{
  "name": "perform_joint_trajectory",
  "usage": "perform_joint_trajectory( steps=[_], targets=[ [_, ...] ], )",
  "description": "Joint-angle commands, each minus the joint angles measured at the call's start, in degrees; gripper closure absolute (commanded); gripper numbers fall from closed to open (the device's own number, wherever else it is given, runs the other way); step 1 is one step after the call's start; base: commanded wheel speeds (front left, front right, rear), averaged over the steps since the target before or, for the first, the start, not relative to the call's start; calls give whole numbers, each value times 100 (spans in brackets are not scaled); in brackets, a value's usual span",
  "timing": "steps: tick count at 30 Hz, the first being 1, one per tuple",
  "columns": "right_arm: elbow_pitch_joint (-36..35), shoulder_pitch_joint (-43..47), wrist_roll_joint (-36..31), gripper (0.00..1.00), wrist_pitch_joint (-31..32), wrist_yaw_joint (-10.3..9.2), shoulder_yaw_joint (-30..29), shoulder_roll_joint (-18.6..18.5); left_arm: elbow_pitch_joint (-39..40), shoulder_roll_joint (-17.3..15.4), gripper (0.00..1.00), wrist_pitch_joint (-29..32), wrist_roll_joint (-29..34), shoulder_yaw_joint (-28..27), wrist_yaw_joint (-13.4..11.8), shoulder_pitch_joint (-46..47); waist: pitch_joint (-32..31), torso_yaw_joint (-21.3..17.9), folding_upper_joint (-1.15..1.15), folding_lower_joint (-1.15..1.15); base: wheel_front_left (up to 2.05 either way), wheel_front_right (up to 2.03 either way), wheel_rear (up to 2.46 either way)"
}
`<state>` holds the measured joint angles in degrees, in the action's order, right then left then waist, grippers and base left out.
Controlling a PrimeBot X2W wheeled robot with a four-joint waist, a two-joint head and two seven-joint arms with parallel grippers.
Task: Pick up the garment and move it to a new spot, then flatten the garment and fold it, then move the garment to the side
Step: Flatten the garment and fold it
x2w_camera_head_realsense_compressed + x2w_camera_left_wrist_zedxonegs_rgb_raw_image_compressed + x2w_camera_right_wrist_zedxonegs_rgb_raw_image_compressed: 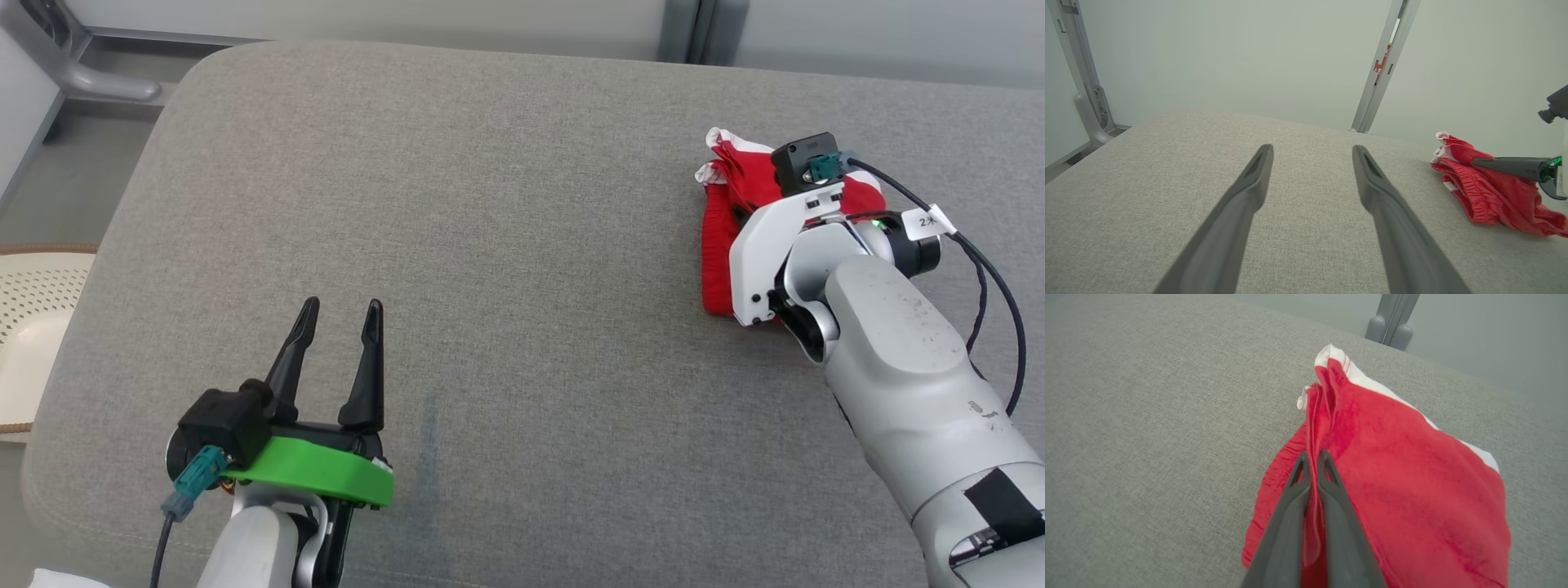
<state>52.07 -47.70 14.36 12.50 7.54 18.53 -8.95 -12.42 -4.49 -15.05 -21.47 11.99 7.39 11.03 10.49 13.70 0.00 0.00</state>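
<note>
Heads up, your red garment (720,245) is sitting bunched up at about 2 o'clock on the grey cushion (506,245) in the head view, over toward the right side, with a bit of white trim (715,137) poking out at its far end. Your right gripper (1314,454) is clenched on a raised fold of it. In the right wrist view the two dark fingers are pressed together with a ridge of red cloth pinched between them, and the rest of the fabric spreads off toward 4 o'clock. The left wrist view catches one of those fingers lying across the top of the pile at 3 o'clock. Your left gripper (342,304) is down at 7 o'clock in the head view, fingers spread wide with nothing in them, over bare cushion and well apart from the garment.
</note>
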Motion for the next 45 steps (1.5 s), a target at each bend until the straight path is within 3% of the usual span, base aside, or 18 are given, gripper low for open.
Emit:
perform_joint_trajectory(
  steps=[1, 2, 6, 11, 13, 15, 24, 33, 37, 45],
  targets=[
    [108, -77, -58, 19, -70, -11, -82, 82, 5, 10, 0, -14, -27, -5, 14, 72, 29, 38, 0, 0, 0, 0, 0],
    [156, -89, -70, 0, -132, -11, -133, 129, 8, 15, 0, -14, -26, -6, 14, 75, 35, 44, 0, 0, 0, 0, 0],
    [215, -177, 108, 0, -457, -10, -338, 337, 15, 35, 0, -14, -27, -36, 14, 67, 51, 25, 0, 0, 0, 0, 0],
    [-327, -203, 1099, 0, -839, -10, -413, 545, 4, 36, 0, -14, -12, -107, 14, -13, -3, -90, 0, 0, 0, 0, 0],
    [-650, -120, 1375, 0, -960, -10, -333, 509, 3, 30, 0, -14, -4, -135, 14, -49, -51, -159, 0, 0, 0, 0, 0],
    [-891, 11, 1396, 0, -1148, -12, -299, 236, -4, 26, 0, -14, 2, -147, 14, -75, -112, -231, 0, 0, 0, 0, 0],
    [-1647, 984, 241, 0, -2185, -10, -929, -555, 29, 0, 0, -14, 47, -335, 14, -266, -406, -610, 0, 0, 0, 0, 0],
    [-3107, 2448, -527, 0, -2406, -10, -1780, -398, 156, -56, 0, -14, 134, -752, 14, -530, -595, -1065, 0, 0, 0, 0, 0],
    [-3596, 2975, -548, 0, -2461, -10, -1820, -362, 222, -66, 0, -14, 196, -919, 14, -647, -643, -1224, 0, 0, 0, 0, 0],
    [-3846, 3632, -272, 0, -2438, -10, -1574, -435, 221, -58, 0, -14, 276, -1089, 14, -935, -831, -1419, 0, 0, 0, 0, 0]
  ],
)
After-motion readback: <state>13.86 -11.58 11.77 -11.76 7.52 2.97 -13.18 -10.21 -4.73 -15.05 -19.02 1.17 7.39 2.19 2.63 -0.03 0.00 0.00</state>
